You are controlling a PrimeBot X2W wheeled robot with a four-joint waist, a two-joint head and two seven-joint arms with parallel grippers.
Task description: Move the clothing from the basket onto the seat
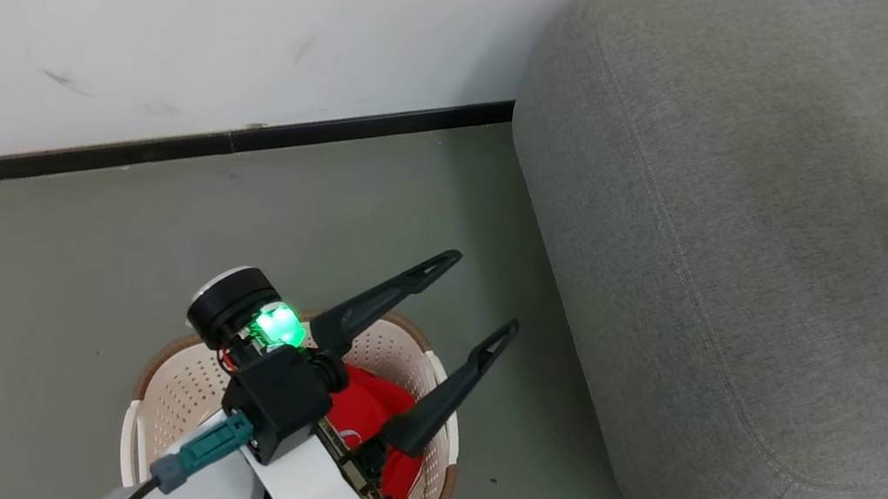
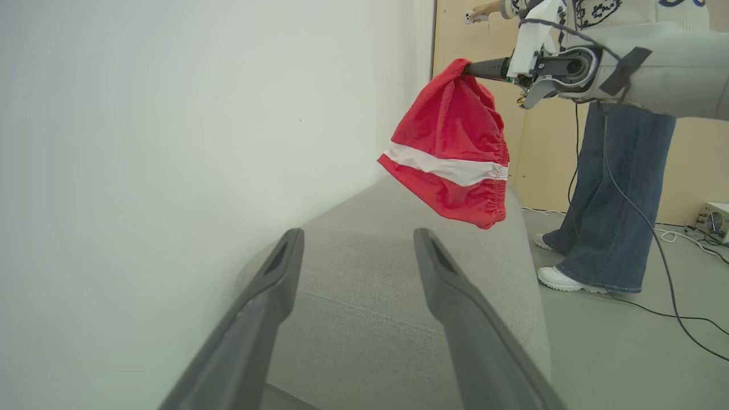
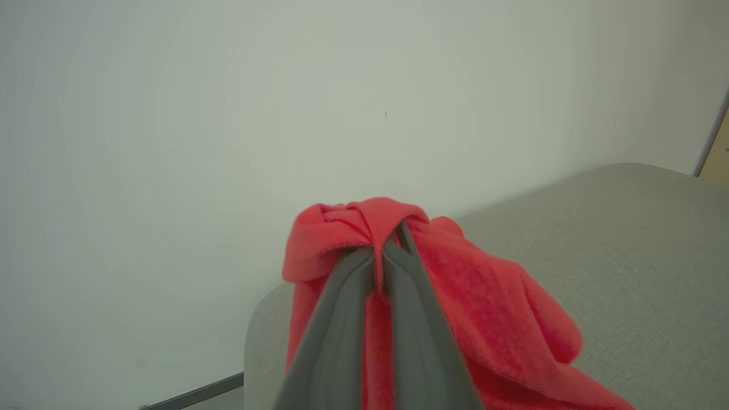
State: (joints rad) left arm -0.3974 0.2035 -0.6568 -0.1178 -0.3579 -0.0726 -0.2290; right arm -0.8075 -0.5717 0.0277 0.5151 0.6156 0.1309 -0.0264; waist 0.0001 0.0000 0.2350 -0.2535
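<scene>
A: Where is the clothing at this moment?

B: One red garment (image 2: 450, 148) hangs from the right gripper (image 3: 387, 245), whose jaws are pressed together on a bunched fold of it. The cloth is bright red, with one white band across it and a gathered hem. It hangs over the seat (image 1: 712, 281), toward the seat's right edge in the head view. One cannot tell whether the hem touches the cushion.

A: And the seat and the basket?

B: The seat is a large grey woven cushion with rounded corners and a stitched seam. The basket (image 1: 184, 396) is cream, perforated, with a brown rim. It stands on the floor (image 1: 53, 270) near the seat's left edge. A second red garment (image 1: 362, 413) lies inside it, toward its right wall.

A: The other arm?

B: The left gripper (image 1: 482, 290) is above the basket's far rim, its jaws wide apart with nothing between them. In the left wrist view a person (image 2: 615, 199) in blue jeans stands beyond the seat.
</scene>
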